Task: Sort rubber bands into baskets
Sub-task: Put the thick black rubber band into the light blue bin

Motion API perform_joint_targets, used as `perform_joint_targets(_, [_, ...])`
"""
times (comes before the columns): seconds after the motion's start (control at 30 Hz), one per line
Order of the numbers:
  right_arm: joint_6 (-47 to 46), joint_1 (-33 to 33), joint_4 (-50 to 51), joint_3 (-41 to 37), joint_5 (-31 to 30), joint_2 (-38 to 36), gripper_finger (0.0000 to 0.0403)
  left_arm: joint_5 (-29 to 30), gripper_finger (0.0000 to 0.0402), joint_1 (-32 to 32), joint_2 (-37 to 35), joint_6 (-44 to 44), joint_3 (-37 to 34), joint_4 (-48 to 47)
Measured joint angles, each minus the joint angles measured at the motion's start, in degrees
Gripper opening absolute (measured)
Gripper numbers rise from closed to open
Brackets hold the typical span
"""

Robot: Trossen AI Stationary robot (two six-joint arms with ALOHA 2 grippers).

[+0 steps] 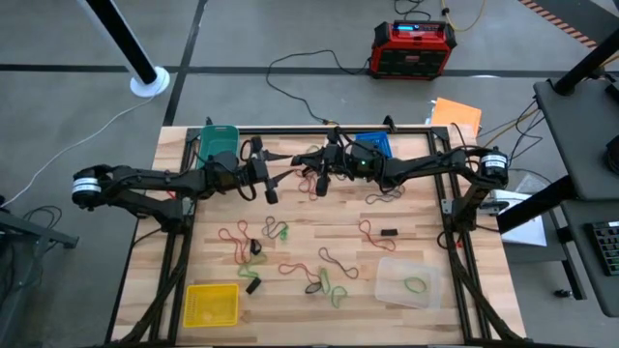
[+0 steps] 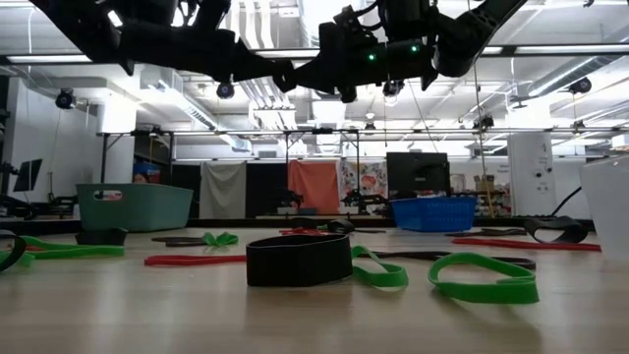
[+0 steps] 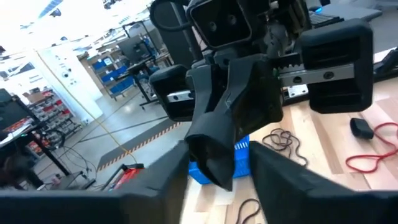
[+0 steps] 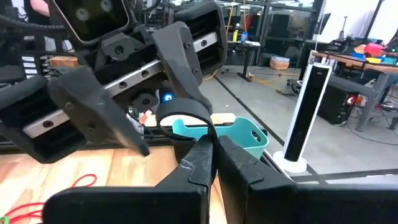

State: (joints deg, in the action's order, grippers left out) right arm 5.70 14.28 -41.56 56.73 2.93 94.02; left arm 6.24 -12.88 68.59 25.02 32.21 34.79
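Observation:
Both arms meet level above the table's far middle. My right gripper (image 1: 321,184) (image 4: 209,148) is shut on a black rubber band (image 4: 182,107). My left gripper (image 1: 272,190) (image 3: 221,155) faces it, open, with one finger on either side of the right fingertips and the band. Red, green and black rubber bands (image 1: 253,242) lie flat on the wood. The baskets stand at the corners: teal (image 1: 217,142), blue (image 1: 372,145), yellow (image 1: 211,304), and clear (image 1: 408,282) with a green band (image 1: 416,284) inside. My right gripper pinches the lower end of the black band's loop (image 4: 208,134) between its two fingertips, reaching level from the table's right. The rest of the loop stands up and out beyond the tips, lifted clear of the table. My left gripper's one finger (image 4: 183,62) stands right at the loop; whether it touches the band I cannot tell.
A wide black band (image 2: 298,260) and green bands (image 2: 486,277) lie near the table's front. A dark frame rail (image 1: 290,130) runs along the far edge. A red-and-black box (image 1: 413,48) and an orange sheet (image 1: 456,114) lie beyond the table.

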Motion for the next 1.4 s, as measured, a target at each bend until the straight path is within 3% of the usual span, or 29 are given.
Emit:
perform_joint_targets(0.13, [-0.61, 0.0, 0.21, 0.0, 0.01, 0.0, 0.0012, 0.79, 0.0029, -0.33, 0.05, 0.91, 0.0, -0.16])
perform_joint_targets(0.2, [-1.37, 0.0, 0.2, 0.0, 0.01, 0.0, 0.0013, 0.79, 0.0012, -0.46, 0.05, 0.99, 0.0, -0.27])
perform_joint_targets(0.67, [-7.65, 0.0, 3.7, 0.06, 2.02, -0.53, 0.0019, 0.75, 0.0, -0.46, -0.26, -1.34, 0.0, -0.13])
perform_joint_targets(1.0, [-10.39, 0.0, 8.12, 1.38, 1.54, -1.24, 0.0133, 0.72, 0.0, -0.46, -0.3, -1.74, 0.0, -1.27])
perform_joint_targets(1.2, [-10.76, 0.0, 21.24, 4.22, 1.49, -4.13, 0.0189, 0.77, 0.0, -0.52, -1.01, -2.37, 0.0, -5.78])
perform_joint_targets(1.4, [-10.84, 0.0, 43.87, 10.35, 0.42, -6.68, 0.0219, 6.0, 0.0, -0.52, -4.19, -3.6, 0.0, -10.01])
